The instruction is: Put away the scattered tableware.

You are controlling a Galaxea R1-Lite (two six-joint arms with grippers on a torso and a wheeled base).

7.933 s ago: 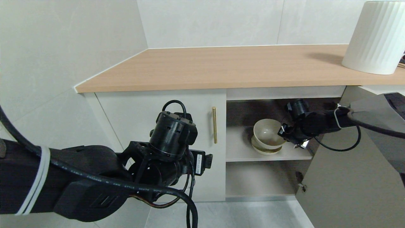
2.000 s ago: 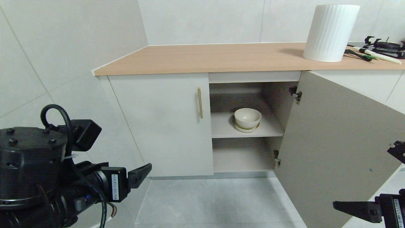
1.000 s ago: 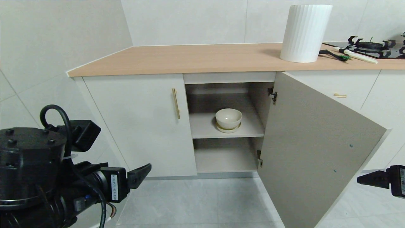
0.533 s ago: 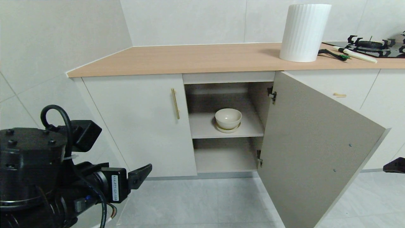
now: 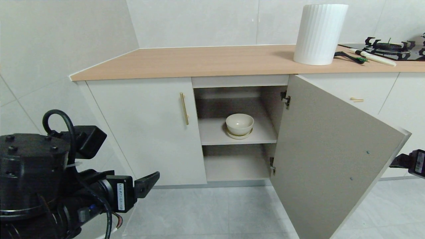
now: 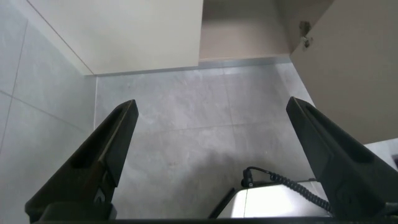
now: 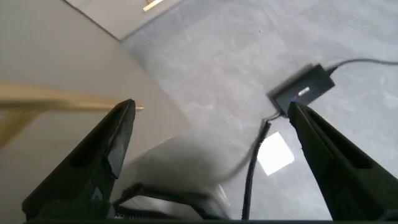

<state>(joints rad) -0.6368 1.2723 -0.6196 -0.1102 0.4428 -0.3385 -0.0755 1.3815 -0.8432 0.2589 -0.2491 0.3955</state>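
Pincers are both released: the left pincer (image 6: 211,106) hangs with its black fingers spread wide above the grey tile floor (image 6: 186,143), in front of the closed white cabinet door (image 5: 146,126). The right pincer (image 7: 211,107) is spread beside the outer edge of the open grey cabinet door (image 5: 332,149), near its thin gold handle (image 7: 50,96). The round cream ceramic bowl (image 5: 239,123) sits on a small pale plate (image 5: 238,135) on the upper shelf (image 5: 212,132) of the open cabinet, under the light wooden tabletop (image 5: 199,61), well apart from both pincers.
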